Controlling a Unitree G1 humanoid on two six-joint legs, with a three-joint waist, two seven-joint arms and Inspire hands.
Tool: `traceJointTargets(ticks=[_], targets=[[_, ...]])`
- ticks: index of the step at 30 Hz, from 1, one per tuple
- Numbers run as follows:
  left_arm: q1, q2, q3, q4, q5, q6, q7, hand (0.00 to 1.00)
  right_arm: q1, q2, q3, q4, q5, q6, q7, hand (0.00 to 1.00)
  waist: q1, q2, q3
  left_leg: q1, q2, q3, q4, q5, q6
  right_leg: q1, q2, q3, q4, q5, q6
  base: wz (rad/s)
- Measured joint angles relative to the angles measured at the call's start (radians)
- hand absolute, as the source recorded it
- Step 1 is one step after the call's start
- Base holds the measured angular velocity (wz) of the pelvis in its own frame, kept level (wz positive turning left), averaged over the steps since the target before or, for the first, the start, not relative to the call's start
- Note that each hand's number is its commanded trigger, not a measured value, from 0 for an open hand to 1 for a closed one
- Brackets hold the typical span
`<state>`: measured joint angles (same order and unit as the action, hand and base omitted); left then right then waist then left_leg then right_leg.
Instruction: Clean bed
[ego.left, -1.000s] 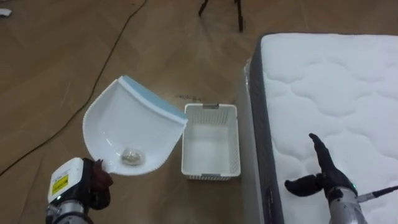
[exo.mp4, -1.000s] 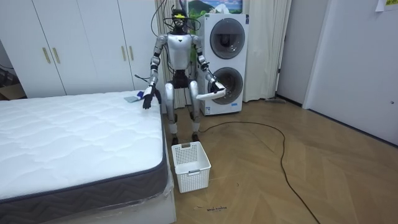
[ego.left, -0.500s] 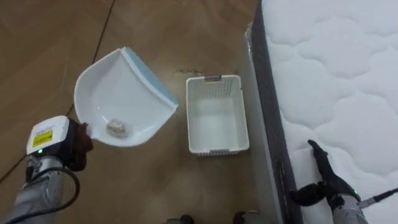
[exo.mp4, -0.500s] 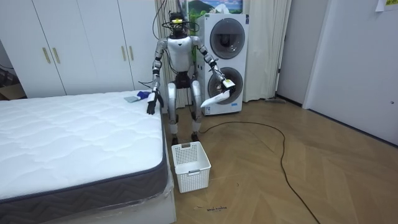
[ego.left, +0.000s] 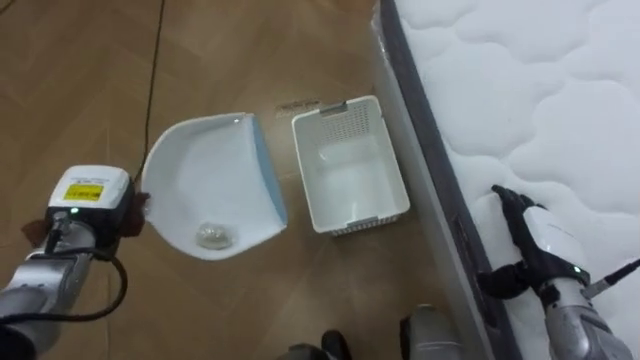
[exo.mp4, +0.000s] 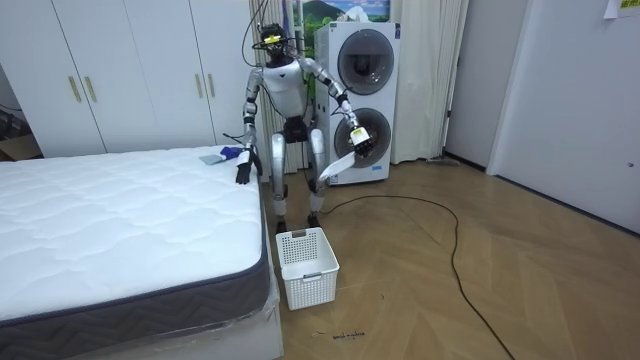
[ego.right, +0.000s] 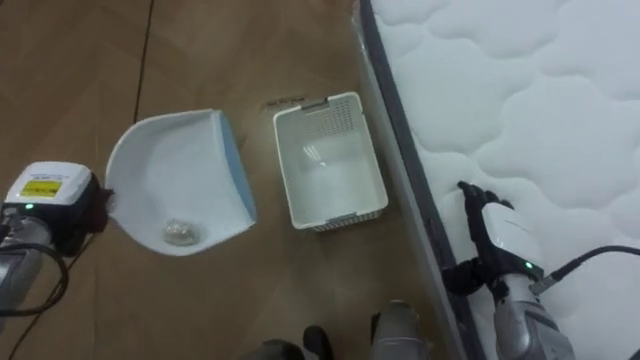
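Bed beside us: left robot hand grips the loaded dustpan, right robot hand open; next we tilt over basket.

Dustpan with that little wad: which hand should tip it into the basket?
Left: its left hand holds the dustpan, wad inside, just beside the basket; the right hand is empty at the mattress edge.

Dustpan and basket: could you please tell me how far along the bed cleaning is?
Done: a crumpled scrap already lies in the dustpan. In hand: the left hand holds the dustpan over the floor, not yet above the basket; the right hand is open at the mattress edge. Left: tipping the scrap into the basket, which looks empty.
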<state>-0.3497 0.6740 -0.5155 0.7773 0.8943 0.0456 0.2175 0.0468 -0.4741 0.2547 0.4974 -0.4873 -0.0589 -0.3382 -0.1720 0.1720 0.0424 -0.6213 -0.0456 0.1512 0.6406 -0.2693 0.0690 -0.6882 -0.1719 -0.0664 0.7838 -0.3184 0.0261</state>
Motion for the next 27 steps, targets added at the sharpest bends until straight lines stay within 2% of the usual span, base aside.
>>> traceJointTargets(ticks=[3, 6, 9, 10, 16, 19, 27], targets=[[-0.012, 0.009, -0.007, -0.011, 0.004, 0.003, -0.035, 1.0, -0.004, -0.001, 0.008, -0.011, -0.001, 0.006, 0.0, 0.0, -0.014, 0.007, 0.0012, 0.0, -0.001, 0.005, -0.001, 0.0, 0.0, -0.004, -0.001, 0.005, 0.003, -0.001, 0.001, -0.03], [-0.037, 0.015, -0.029, -0.009, 0.003, 0.022, -0.056, 1.0, -0.009, -0.001, 0.009, -0.012, -0.015, 0.007, 0.0, 0.0, -0.017, 0.012, 0.0016, 0.001, 0.0, 0.013, -0.003, -0.001, 0.001, -0.008, -0.001, 0.012, 0.005, -0.001, 0.002, -0.05], [-0.05, 0.033, -0.039, 0.004, 0.003, 0.022, -0.072, 1.0, -0.014, -0.001, 0.009, -0.014, -0.043, 0.007, -0.001, 0.0, -0.019, 0.017, 0.0033, 0.004, 0.0, 0.022, -0.007, -0.001, 0.001, -0.016, -0.002, 0.02, 0.013, -0.001, 0.002, -0.07], [-0.052, 0.043, -0.039, 0.018, 0.001, 0.022, -0.077, 1.0, -0.018, -0.001, 0.009, -0.017, -0.044, 0.007, -0.002, 0.0, -0.019, 0.021, 0.0038, 0.006, 0.001, 0.029, -0.009, -0.001, 0.002, -0.02, -0.002, 0.025, 0.015, -0.001, 0.001, -0.13], [-0.06, 0.054, -0.039, 0.068, -0.013, 0.036, -0.099, 1.0, -0.017, -0.003, 0.01, -0.025, -0.035, 0.007, -0.031, 0.0, -0.019, 0.058, 0.0039, 0.01, 0.003, 0.043, -0.017, -0.001, 0.002, -0.023, -0.004, 0.025, 0.013, -0.002, 0.001, -0.04], [-0.069, 0.066, -0.039, 0.094, -0.041, 0.036, -0.114, 1.0, -0.016, -0.003, 0.01, -0.038, -0.029, 0.007, -0.03, 0.0, -0.018, 0.059, 0.0039, 0.01, 0.004, 0.055, -0.02, -0.001, 0.002, -0.032, -0.003, 0.034, 0.019, -0.002, 0.0, -0.08], [-0.13, 0.074, -0.036, 0.177, -0.118, 0.042, -0.144, 1.0, -0.007, -0.002, 0.007, -0.056, -0.06, 0.008, -0.029, 0.0, -0.016, 0.063, 0.003, 0.002, 0.011, 0.06, -0.019, -0.001, 0.001, -0.044, 0.003, 0.035, 0.018, -0.002, -0.003, -0.01]])
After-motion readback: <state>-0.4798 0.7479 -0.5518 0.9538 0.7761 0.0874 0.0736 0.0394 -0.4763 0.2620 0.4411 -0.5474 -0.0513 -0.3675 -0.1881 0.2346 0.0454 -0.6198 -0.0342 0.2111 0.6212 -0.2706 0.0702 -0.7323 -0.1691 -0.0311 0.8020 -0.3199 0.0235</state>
